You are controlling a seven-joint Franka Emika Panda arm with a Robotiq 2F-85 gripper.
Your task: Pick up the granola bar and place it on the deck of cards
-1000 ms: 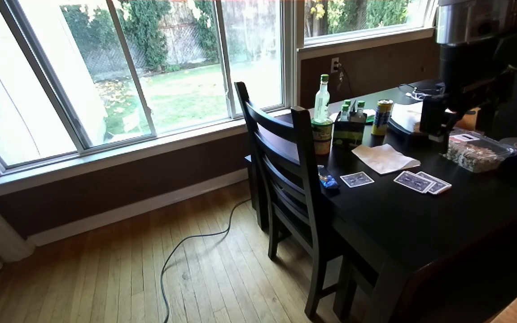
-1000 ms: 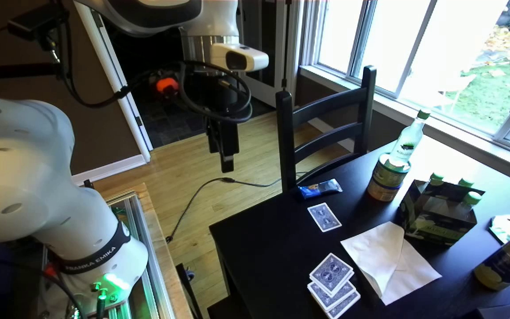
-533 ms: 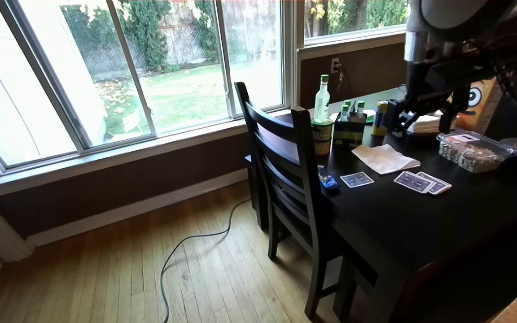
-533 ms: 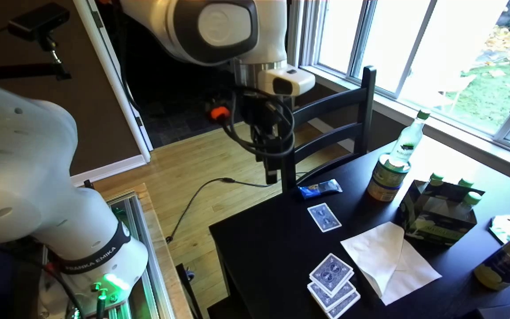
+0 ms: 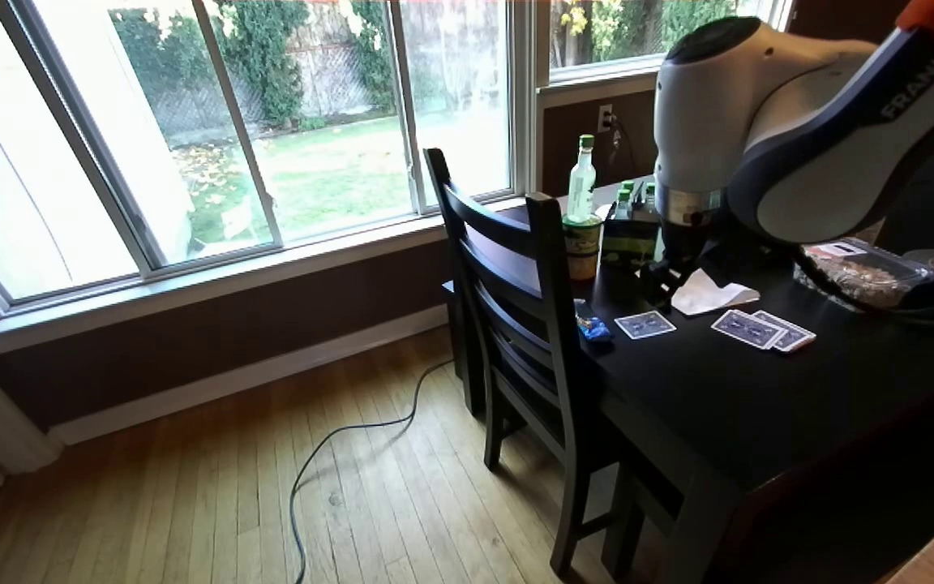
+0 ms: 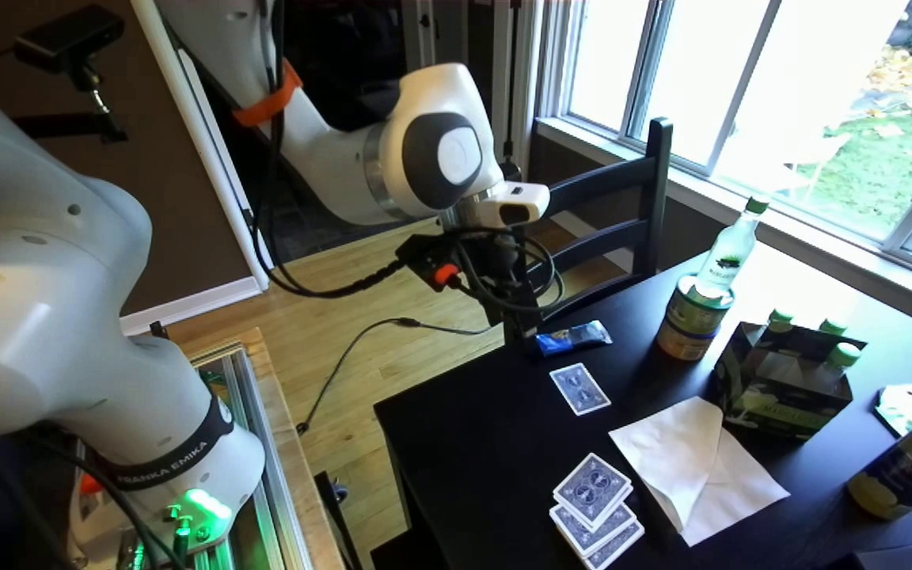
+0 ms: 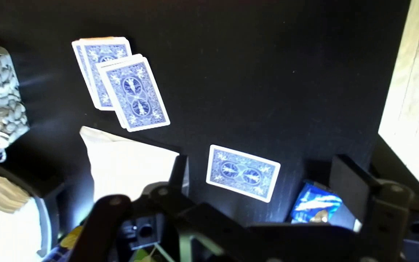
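Black is the big table, and a white robot arm leans over it. A chair stands at the table's edge. The hand is above the table with its two fingers spread wide. White paper lies near a messy pile of cards. The shiny blue granola bar lies on the table, near the chair. One loose card is between bar and pile.

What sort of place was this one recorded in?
Most likely a home's dining area: a wooden-looking black chair stands at a black table, a bottle carton sits on that table, and a wide window looks out on a lawn.
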